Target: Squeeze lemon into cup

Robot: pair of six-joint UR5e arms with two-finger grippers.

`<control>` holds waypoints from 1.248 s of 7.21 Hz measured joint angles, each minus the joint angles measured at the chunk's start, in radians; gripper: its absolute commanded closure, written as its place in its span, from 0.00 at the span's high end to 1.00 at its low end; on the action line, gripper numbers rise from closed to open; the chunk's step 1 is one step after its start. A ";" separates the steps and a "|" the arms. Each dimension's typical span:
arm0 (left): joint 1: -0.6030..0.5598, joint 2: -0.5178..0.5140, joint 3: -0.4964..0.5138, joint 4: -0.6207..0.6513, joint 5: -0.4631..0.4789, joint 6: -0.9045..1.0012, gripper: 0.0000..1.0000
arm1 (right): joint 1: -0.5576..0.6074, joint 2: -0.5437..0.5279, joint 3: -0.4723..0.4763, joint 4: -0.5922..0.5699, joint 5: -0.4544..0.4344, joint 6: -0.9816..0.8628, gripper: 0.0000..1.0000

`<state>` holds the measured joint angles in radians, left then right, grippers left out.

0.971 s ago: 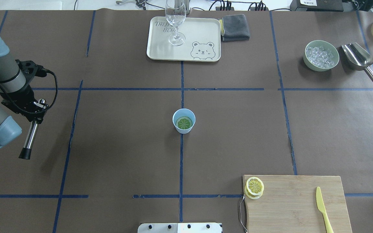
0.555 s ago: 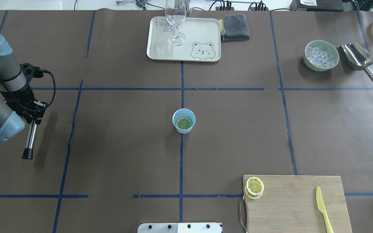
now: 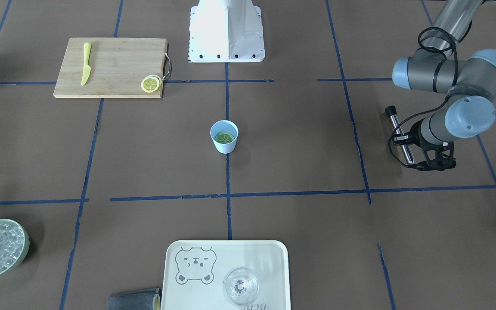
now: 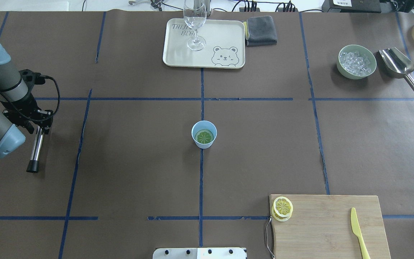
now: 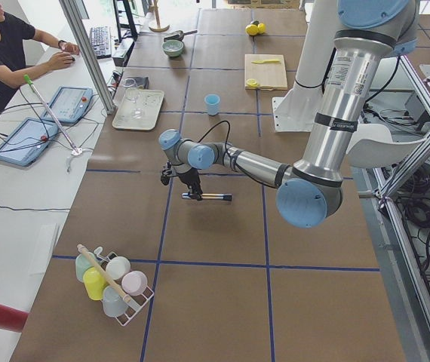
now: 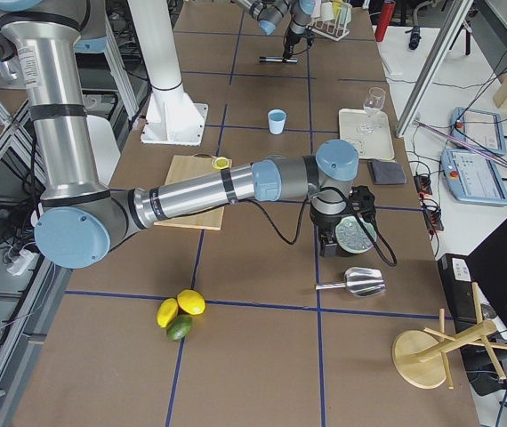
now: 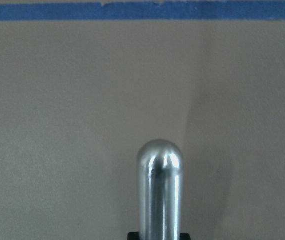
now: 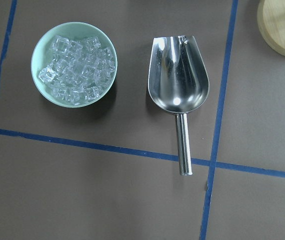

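Brown papered table is marked out in blue tape. The left arm is seen out at its own end, well apart from everything else. Cutting board is at the near right corner, with a yellow knife on it. Tray is at the far edge, with a stemmed glass standing on it. Bowl of ice is at far right, with a metal scoop just beside it.

Left gripper is opening to let go of a steel rod, which sits between its fingers near one end with the black-capped end sticking out. Right gripper is seen only from the side, over the bowl, so whether it is apart or together cannot be told.

Cup is upright at table centre, on a tape line. One lime slice is lying flat inside it and is green. Lemon slices are stacked on the board corner nearest the cup.

The slice is judged light, thin, soft and wet, so it is easily torn and slippery. The rind is judged the firmest part, so any pinch is best taken across the rind edges. Lying flat in the cup it is hard to pinch, so pressing down on the flesh with the rod end is judged the likelier way. The cup is judged light and easily tipped, so the push is best kept straight down at its centre
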<state>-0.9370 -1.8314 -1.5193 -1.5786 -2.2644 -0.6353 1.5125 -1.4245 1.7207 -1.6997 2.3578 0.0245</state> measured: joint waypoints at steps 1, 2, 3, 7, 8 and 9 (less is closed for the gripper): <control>-0.012 -0.003 -0.004 -0.011 0.001 -0.002 1.00 | 0.000 -0.001 -0.001 0.000 0.000 0.000 1.00; -0.048 -0.011 -0.020 -0.015 0.001 -0.003 1.00 | 0.000 -0.001 -0.003 -0.001 0.000 0.001 1.00; -0.105 -0.021 -0.053 -0.016 0.001 0.001 1.00 | 0.000 -0.001 -0.005 0.000 0.000 0.001 1.00; -0.339 -0.005 -0.175 -0.015 -0.004 0.254 1.00 | 0.000 -0.026 -0.023 -0.001 0.000 -0.008 1.00; -0.409 0.026 -0.177 -0.016 -0.008 0.380 1.00 | 0.001 -0.045 -0.026 -0.001 0.000 -0.009 1.00; -0.470 0.064 -0.173 -0.018 -0.009 0.496 1.00 | 0.005 -0.067 -0.027 0.002 0.000 -0.010 1.00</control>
<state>-1.4073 -1.7678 -1.6924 -1.5963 -2.2739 -0.1393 1.5174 -1.4917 1.6942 -1.6980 2.3577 0.0147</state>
